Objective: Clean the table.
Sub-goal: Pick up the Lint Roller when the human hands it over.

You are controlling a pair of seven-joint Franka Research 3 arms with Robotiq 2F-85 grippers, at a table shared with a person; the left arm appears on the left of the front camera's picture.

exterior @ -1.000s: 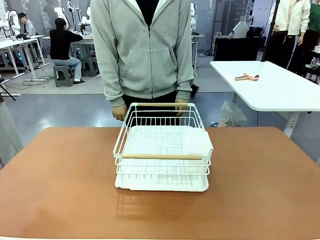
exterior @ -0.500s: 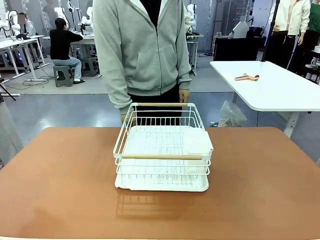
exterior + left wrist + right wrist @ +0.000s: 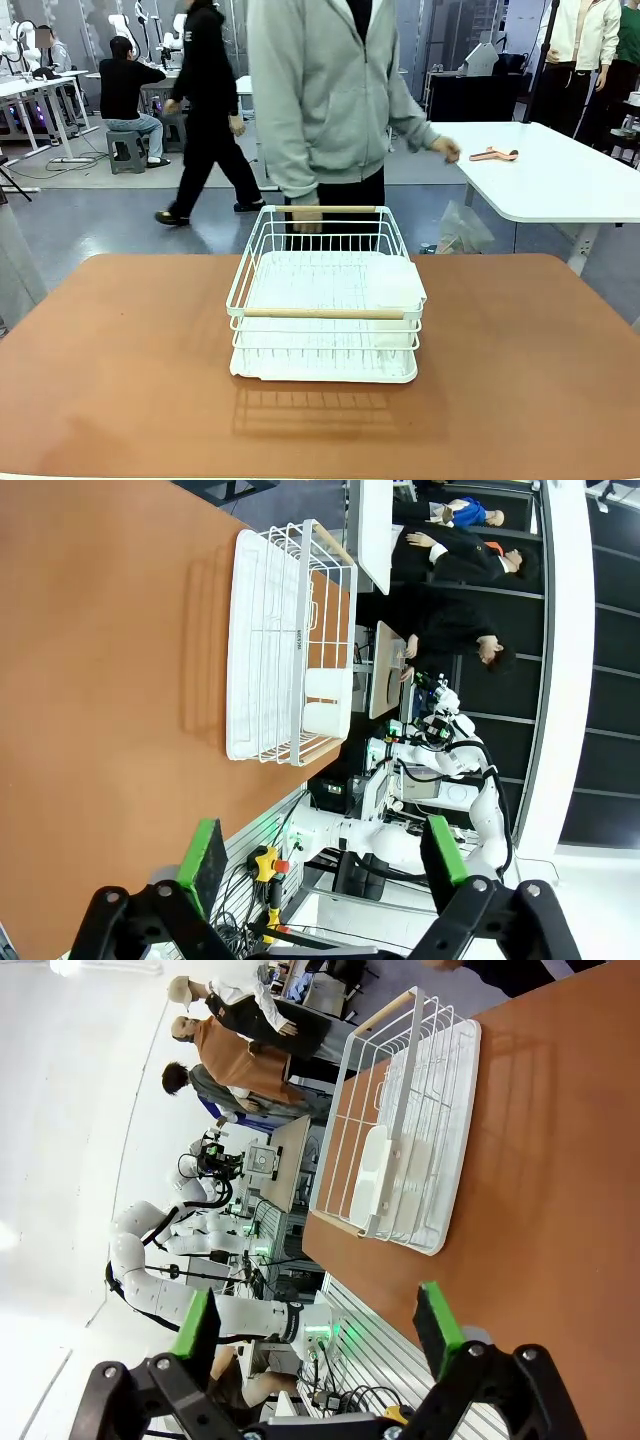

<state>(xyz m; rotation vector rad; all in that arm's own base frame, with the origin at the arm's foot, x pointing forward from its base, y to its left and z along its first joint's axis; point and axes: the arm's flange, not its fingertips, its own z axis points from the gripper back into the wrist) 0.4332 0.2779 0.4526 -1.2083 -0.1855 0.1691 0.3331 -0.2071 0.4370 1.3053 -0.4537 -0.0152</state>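
Observation:
The reddish-brown table (image 3: 120, 370) fills the lower front view, with a white wire rack (image 3: 325, 300) with two wooden handles at its middle. A white caddy (image 3: 392, 282) sits in the rack's right side. My left gripper (image 3: 318, 852) is open, hanging off the table's near edge, the table (image 3: 100, 660) and the rack (image 3: 290, 640) far ahead of it. Off to the other side, the right gripper (image 3: 318, 1325) also stands open, well short of the rack (image 3: 405, 1130) on the table (image 3: 560, 1200). Neither holds anything.
A person in a grey hoodie (image 3: 330, 90) stands behind the rack, one hand at its far handle, the other stretched toward a glossy white table (image 3: 550, 170) at the back right with a small pink thing (image 3: 494, 154) on it. Another person in black (image 3: 205, 100) walks behind.
The person in grey has shifted right and reached an arm toward the white table. A person in black has walked into view behind. The rack and arms have not moved.

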